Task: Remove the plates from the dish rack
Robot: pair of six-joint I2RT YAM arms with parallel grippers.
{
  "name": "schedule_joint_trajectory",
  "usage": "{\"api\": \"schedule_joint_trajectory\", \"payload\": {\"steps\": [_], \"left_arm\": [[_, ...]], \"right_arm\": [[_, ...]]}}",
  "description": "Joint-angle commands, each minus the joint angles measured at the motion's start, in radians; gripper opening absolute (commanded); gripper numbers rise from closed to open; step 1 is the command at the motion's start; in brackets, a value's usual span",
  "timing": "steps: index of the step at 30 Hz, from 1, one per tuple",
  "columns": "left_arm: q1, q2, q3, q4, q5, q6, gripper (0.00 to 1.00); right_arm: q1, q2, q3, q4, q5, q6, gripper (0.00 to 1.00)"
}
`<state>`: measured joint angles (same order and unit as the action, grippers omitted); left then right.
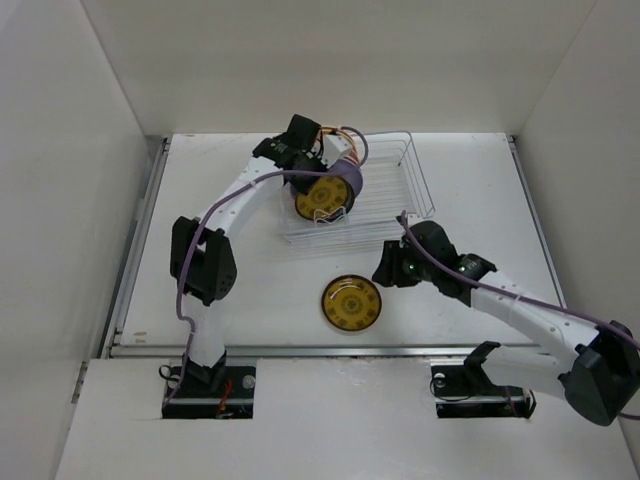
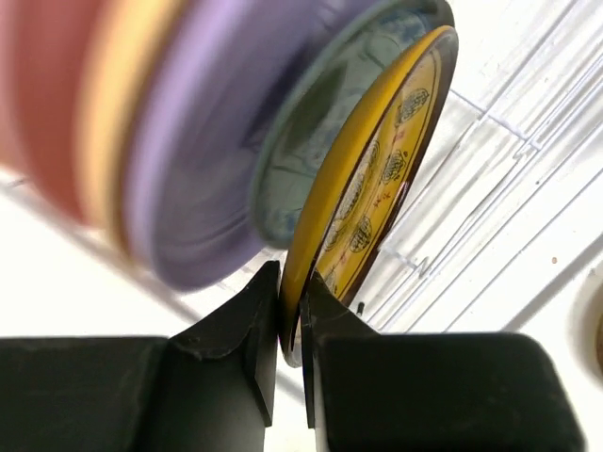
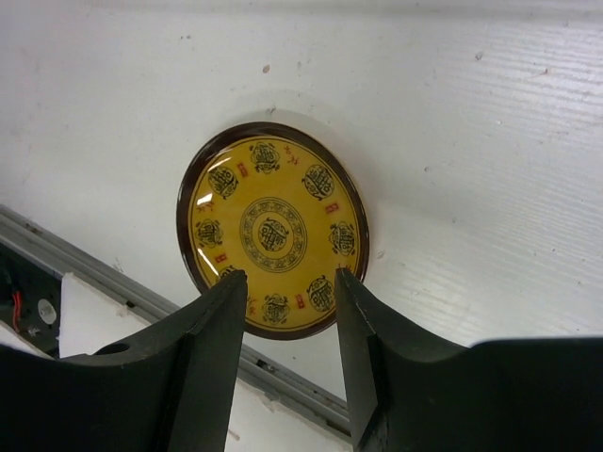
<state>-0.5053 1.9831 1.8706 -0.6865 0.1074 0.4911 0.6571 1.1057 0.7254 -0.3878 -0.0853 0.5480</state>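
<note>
While I watch the left wrist feed, the left gripper has its jaws pressed onto the lower rim of an amber-yellow plate, one finger on each face, pinching it. That plate stands on edge in the dish rack, tilted, and it is the last one in the row on the open side. Right behind it, almost face to face, is a dark blue-green plate, then a lavender plate. Beyond those I see a cream band and a pink one at the picture's left edge, too blurred for me to say more. From the top camera the rack sits at the far middle of the table, with the left arm reaching over its left end. A second amber-yellow plate lies flat on the table, face up, between the rack and the near edge. The right gripper hangs near it with its jaws spread and nothing between them. In the right wrist view the two fingers frame the plate's near rim, while the top camera shows the gripper just to the plate's right and apart from it.
</note>
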Motion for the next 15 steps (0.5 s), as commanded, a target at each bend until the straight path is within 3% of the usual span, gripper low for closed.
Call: {"api": "schedule_joint_trajectory", "payload": {"steps": [1, 8, 10, 13, 15], "left_arm": [[0.016, -0.144, 0.088, -0.031, 0.012, -0.149, 0.00], [0.016, -0.176, 0.185, -0.137, 0.146, -0.164, 0.00], [0.016, -0.185, 0.217, -0.178, 0.184, -0.199, 0.00], [0.016, -0.185, 0.278, -0.238, 0.326, -0.233, 0.00], [0.016, -0.185, 0.291, -0.316, 0.458, -0.246, 0.00]], "right_arm": [[0.010, -0.020, 0.071, -0.039, 0.019, -0.046, 0.48], [0.010, -0.030, 0.141, -0.060, 0.051, -0.031, 0.48], [0.010, -0.040, 0.199, -0.098, 0.117, 0.002, 0.51], [-0.030, -0.050, 0.308, -0.219, 0.273, 0.047, 0.52], [-0.081, -0.050, 0.373, -0.308, 0.405, 0.099, 0.59]]}}
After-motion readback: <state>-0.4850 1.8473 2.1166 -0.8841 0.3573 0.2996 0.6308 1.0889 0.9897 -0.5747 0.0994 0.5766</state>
